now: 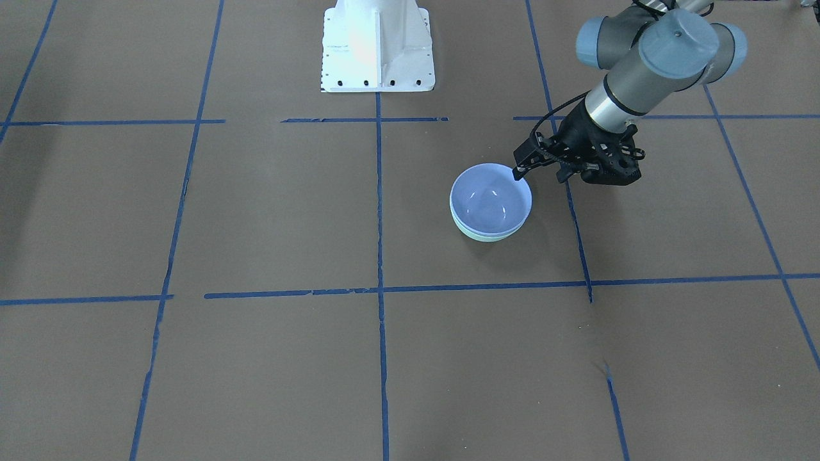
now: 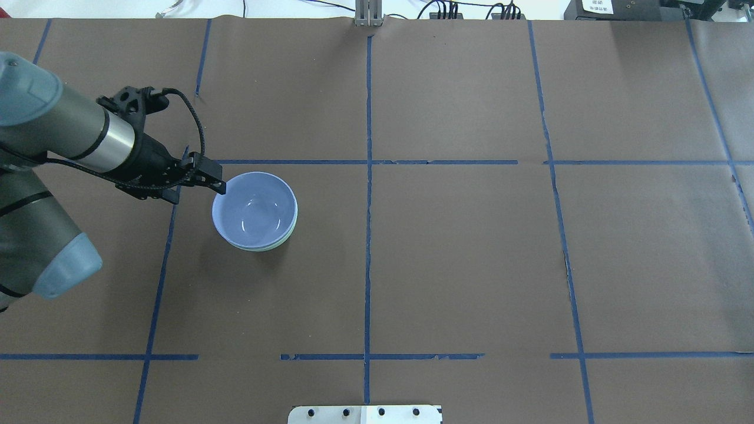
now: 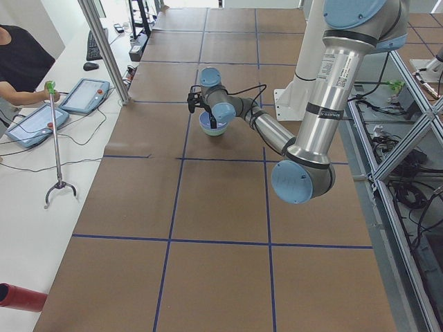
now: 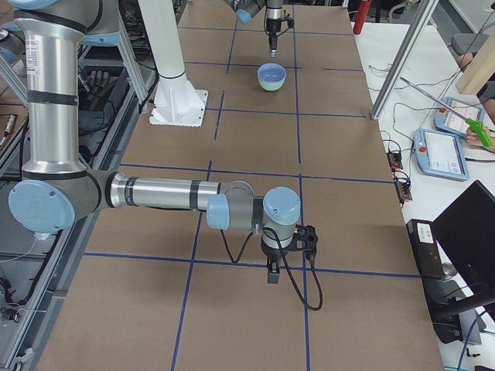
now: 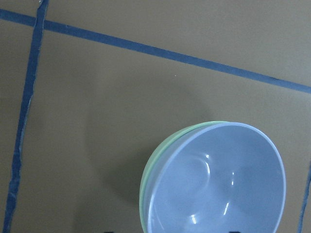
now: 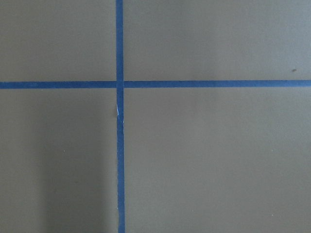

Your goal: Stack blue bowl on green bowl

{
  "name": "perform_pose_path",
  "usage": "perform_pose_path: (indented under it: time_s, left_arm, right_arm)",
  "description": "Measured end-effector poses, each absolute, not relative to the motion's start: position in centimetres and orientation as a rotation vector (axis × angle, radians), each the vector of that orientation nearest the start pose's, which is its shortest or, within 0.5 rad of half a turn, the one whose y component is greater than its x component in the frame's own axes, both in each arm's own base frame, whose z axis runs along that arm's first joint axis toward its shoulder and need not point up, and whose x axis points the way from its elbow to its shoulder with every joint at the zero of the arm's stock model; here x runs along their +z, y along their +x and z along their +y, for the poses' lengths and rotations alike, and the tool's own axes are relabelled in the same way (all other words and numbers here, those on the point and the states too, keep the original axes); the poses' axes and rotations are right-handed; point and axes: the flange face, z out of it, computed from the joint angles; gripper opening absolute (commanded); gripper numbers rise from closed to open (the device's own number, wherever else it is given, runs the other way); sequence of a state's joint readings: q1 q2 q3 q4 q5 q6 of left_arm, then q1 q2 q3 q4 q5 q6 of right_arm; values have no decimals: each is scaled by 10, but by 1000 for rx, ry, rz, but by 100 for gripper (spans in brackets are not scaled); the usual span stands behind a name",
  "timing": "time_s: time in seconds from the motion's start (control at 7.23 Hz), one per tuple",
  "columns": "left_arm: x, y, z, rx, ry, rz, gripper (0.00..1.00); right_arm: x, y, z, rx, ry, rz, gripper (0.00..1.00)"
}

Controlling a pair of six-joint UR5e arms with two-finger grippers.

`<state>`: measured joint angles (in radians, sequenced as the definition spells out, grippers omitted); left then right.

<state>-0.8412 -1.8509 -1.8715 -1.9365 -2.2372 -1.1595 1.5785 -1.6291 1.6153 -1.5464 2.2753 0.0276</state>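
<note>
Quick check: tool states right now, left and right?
Left tool: open, holding nothing, by the rim of the blue bowl, which sits in the green bowl.
Right tool: open, holding nothing, far from both bowls.

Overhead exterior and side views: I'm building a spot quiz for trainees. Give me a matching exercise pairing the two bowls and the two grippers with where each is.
1. round glossy periwinkle-blue plastic bowl
2. round glossy mint-green plastic bowl
3. left gripper
4. right gripper

A. far from both bowls
B. nested on top
C. beside the bowls' rim
D. underneath, only its edge showing

Pairs: 1-B, 2-D, 3-C, 4-A
</note>
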Motion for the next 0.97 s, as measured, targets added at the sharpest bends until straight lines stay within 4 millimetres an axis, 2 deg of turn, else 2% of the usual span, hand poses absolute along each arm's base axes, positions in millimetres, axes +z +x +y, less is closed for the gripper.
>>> perform_pose_path:
  time_s: [0.14, 0.28, 0.55, 0.69, 0.97]
  left_arm:
    - [327, 290, -485, -45, 112, 1079, 100]
    - [348, 245, -498, -14, 191, 1043, 100]
    - [410, 150, -503, 73, 307, 934, 100]
    - [437, 112, -503, 103, 312, 886, 100]
    - [489, 54, -511, 119, 273, 780, 100]
  right_arm:
    - [667, 72, -467, 30, 3, -704, 100]
    - [667, 72, -467, 30, 3, -705, 100]
    - [667, 72, -467, 30, 2, -705, 100]
    - [667, 72, -467, 30, 3, -705, 100]
    - [667, 72, -467, 30, 3, -705, 100]
